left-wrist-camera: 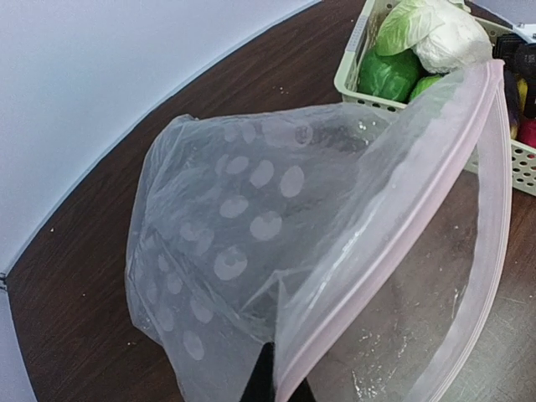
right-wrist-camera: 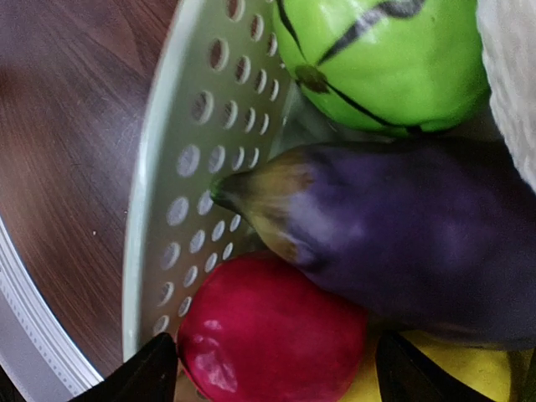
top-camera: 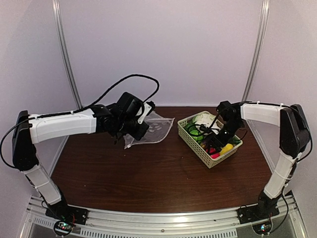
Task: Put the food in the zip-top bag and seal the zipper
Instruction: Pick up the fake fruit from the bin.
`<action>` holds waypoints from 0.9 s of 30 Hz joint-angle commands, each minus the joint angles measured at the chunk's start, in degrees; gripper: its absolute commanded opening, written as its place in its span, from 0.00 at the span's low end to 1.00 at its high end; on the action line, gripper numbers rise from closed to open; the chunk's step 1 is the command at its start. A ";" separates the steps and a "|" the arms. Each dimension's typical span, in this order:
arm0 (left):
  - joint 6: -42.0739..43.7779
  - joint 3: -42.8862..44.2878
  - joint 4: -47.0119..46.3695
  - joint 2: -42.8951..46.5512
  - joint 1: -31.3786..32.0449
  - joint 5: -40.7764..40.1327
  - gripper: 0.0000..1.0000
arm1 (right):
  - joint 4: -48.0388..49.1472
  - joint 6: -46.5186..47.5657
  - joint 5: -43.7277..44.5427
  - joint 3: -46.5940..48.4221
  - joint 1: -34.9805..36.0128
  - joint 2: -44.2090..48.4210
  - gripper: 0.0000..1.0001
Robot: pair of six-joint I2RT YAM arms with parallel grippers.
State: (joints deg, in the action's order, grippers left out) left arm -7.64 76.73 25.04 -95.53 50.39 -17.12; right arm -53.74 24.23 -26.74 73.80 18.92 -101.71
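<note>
Left jaws: clamped shut on the pinkish-white zipper strip [left-wrist-camera: 406,230] of the clear dotted plastic zip-top bag [left-wrist-camera: 251,226]. I hold its mouth up over the dark brown wooden tabletop [top-camera: 148,173], gaping toward the pale green perforated plastic basket [right-wrist-camera: 180,159].

Right jaws: spread apart, down inside that basket, one fingertip on either side of the glossy red-pink ball [right-wrist-camera: 268,335], not closed on it. Purple eggplant [right-wrist-camera: 402,243] lies against the ball; striped green round piece [right-wrist-camera: 385,59] beyond; yellow piece [right-wrist-camera: 452,368] underneath. White cauliflower [left-wrist-camera: 448,42] sits at the basket's far end.
</note>
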 commanded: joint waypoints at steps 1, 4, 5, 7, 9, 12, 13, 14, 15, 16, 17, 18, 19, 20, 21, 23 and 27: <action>-1.16 -1.05 -3.70 2.17 -0.12 1.49 0.00 | -0.91 -0.92 1.19 -1.32 -0.02 -2.73 0.97; -1.23 -1.23 -3.67 2.14 -0.21 1.24 0.00 | -1.24 -0.65 -0.58 -1.36 -0.02 -3.47 0.99; -1.23 -1.23 -3.61 2.15 -0.27 1.21 0.00 | -1.08 -0.66 -0.86 -1.45 -0.02 -3.56 1.00; -1.42 -1.23 -3.68 2.07 -0.49 1.48 0.00 | -1.16 -0.53 -0.81 -1.38 -0.02 -3.87 0.98; -1.71 -1.23 -3.59 2.16 -0.69 1.44 0.00 | -1.45 -0.19 -0.71 -1.22 -0.02 -4.07 0.87; -1.98 -1.40 -3.73 2.37 -0.90 1.41 0.00 | -1.60 0.28 -1.34 -0.68 -0.02 -2.45 0.73; -1.98 -1.41 -3.76 2.44 -0.91 1.36 0.00 | -1.68 0.23 -1.27 -0.43 -0.02 -1.23 0.72; -2.14 -1.47 -3.73 2.53 -0.95 1.27 0.00 | -1.92 0.21 -1.01 -0.11 -0.01 0.54 0.72; -2.19 -1.49 -3.72 2.52 -0.99 1.22 0.00 | -2.25 0.25 -0.62 0.20 0.00 1.80 0.72; -2.16 -1.49 -3.76 2.60 -1.00 1.15 0.00 | -2.89 0.44 -0.30 0.47 -0.02 3.25 0.72; -2.25 -1.49 -3.81 2.55 -1.04 1.03 0.00 | -3.65 0.70 0.29 0.76 -0.04 4.37 0.72; -2.25 -1.49 -3.75 2.59 -1.08 1.04 0.00 | -4.51 1.03 0.79 1.08 -0.02 5.33 0.72; -2.31 -1.49 -3.76 2.54 -1.13 1.03 0.00 | -5.54 1.33 1.20 1.30 -0.02 6.31 0.71; -2.37 -1.49 -3.80 2.59 -1.17 1.12 0.00 | -6.31 1.60 1.50 1.42 -0.02 7.19 0.70; -2.38 -1.49 -3.80 2.63 -1.23 1.11 0.00 | -6.85 1.80 1.50 1.43 -0.02 8.21 0.70; -2.55 -1.49 -3.79 2.68 -1.30 1.19 0.00 | -7.08 1.96 1.36 1.27 -0.02 9.94 0.69; -3.07 -1.64 -4.32 2.63 -1.44 2.42 0.00 | -7.00 3.52 -0.82 2.43 -0.02 13.81 0.67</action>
State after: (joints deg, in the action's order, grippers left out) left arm -9.58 76.14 23.55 -94.39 49.50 -16.25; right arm -59.05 25.61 -26.61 74.11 18.90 -91.05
